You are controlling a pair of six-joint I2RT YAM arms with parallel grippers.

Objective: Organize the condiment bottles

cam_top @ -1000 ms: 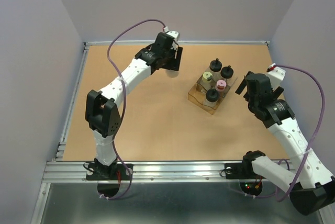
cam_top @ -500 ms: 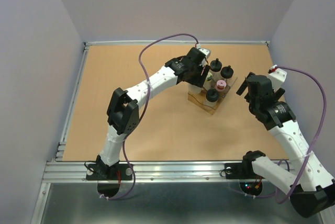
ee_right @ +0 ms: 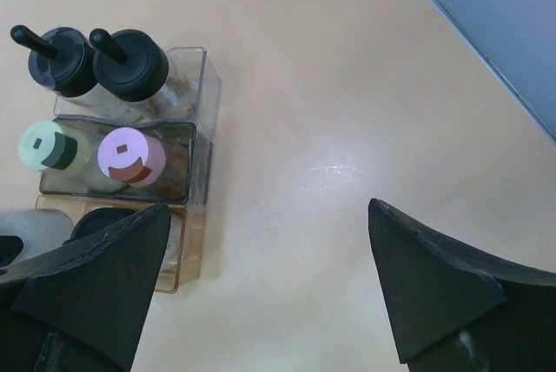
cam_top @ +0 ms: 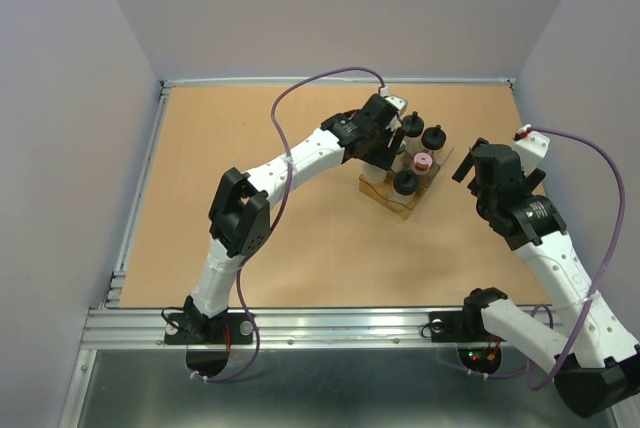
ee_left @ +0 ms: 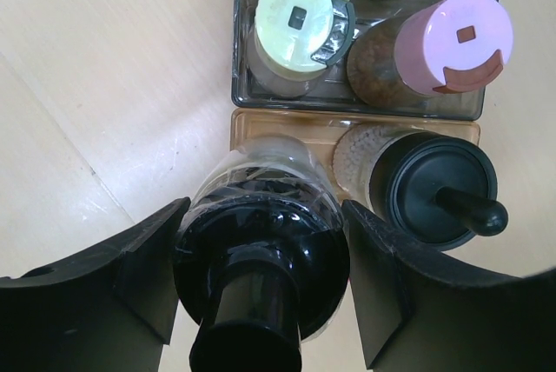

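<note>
Left jaws grip a black-capped bottle [ee_left: 261, 246] upright, its long axis running straight down between them. The free slot of the amber tray [ee_left: 278, 127] appears to lie directly beneath, with a pump-topped bottle [ee_left: 433, 191] just beside the jaws. Right jaws gape wide and empty, well apart.

Setting: robot test cell, laboratory type.

We list as evidence:
- one bare tan desk [cam_top: 270, 228], closed in on three sides by plain pale grey walls [cam_top: 340, 8];
- one aluminium rail [cam_top: 330, 320] along the desk's near edge;
- two white-and-black jointed arms fixed at that rail, left arm [cam_top: 300, 158] and right arm [cam_top: 560, 258];
- loose purple cables [cam_top: 322, 73] looping to the wrists;
- small red and green lights [cam_top: 472, 356] by the right base;
- condiment bottles [cam_top: 433, 136] in clear boxes, the desk's only props.
</note>
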